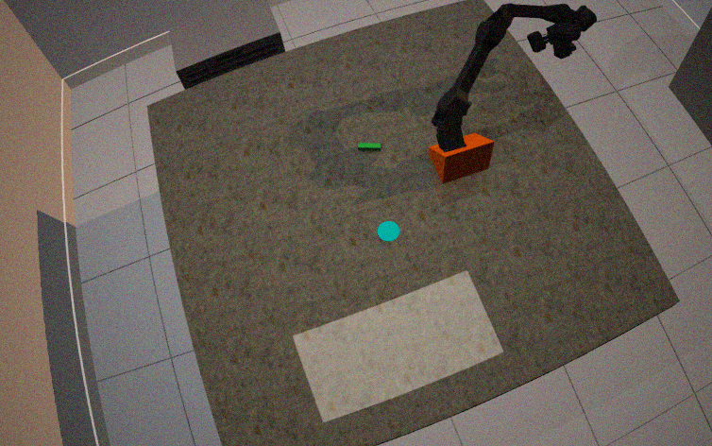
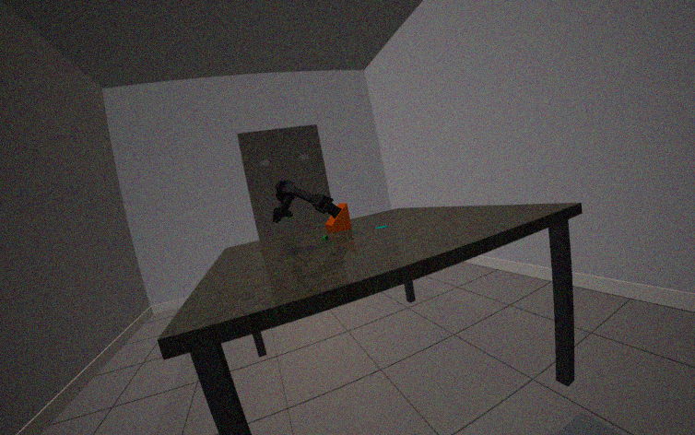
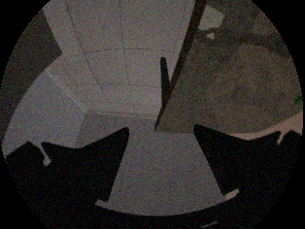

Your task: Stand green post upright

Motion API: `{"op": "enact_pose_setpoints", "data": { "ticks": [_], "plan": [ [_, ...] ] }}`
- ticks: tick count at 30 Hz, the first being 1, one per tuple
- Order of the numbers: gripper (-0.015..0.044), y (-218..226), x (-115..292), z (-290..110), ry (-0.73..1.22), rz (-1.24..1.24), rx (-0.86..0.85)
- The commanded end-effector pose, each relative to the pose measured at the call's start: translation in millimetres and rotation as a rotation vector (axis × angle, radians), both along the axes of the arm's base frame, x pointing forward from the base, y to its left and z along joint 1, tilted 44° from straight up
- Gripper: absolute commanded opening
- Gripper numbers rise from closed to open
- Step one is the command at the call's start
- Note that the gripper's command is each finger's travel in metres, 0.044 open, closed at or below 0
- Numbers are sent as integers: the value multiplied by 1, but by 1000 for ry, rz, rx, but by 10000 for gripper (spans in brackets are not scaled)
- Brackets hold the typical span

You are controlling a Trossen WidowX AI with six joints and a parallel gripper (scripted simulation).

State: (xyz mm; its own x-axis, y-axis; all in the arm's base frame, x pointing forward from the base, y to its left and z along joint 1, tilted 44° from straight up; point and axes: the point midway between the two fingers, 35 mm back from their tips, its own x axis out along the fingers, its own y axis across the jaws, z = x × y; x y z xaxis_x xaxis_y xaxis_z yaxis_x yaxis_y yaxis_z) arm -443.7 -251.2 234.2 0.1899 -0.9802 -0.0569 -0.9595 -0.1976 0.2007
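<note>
The gripper (image 1: 546,44) hangs out past the far edge of the table, its two dark, wedge-shaped fingers spread wide with only plain grey wall showing between them (nothing is held). From the wrist view the fingers read as flat black blades tapering toward their tips, and beyond them runs the table's straight edge. The arm (image 1: 472,68) behind the gripper is matte black, built of chunky jointed segments that rise from its base and bend over toward the table's far side.

It stands on an orange block (image 1: 475,157) with sloped sides, a solid wedge-like pedestal of flat, even colour. The table (image 2: 461,246) beneath is a dark slab on four square black legs; its top has a mottled olive-brown, stone-like grain, with a lighter beige rectangular patch (image 1: 398,341) near the front edge.

The green post (image 1: 369,145) lies flat on the table top, a short slim bar, beside the orange block and well apart from the gripper. The cyan circle (image 1: 388,231) is a flat, smooth disc on the surface, nearer the beige patch, apart from the post. Around the table spreads a grey floor (image 1: 630,378) of large square tiles with thin dark joints.
</note>
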Motion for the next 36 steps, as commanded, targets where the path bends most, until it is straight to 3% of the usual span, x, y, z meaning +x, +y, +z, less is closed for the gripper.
{"op": "enact_pose_setpoints", "data": {
  "ticks": [1, 7, 36],
  "plan": [
    [374, -1, 0, 0, 2, 1, 0],
    [233, -26, 19, 5, 102, 53, 11],
    [233, -155, 199, 67, 820, 412, -63]
  ]
}}
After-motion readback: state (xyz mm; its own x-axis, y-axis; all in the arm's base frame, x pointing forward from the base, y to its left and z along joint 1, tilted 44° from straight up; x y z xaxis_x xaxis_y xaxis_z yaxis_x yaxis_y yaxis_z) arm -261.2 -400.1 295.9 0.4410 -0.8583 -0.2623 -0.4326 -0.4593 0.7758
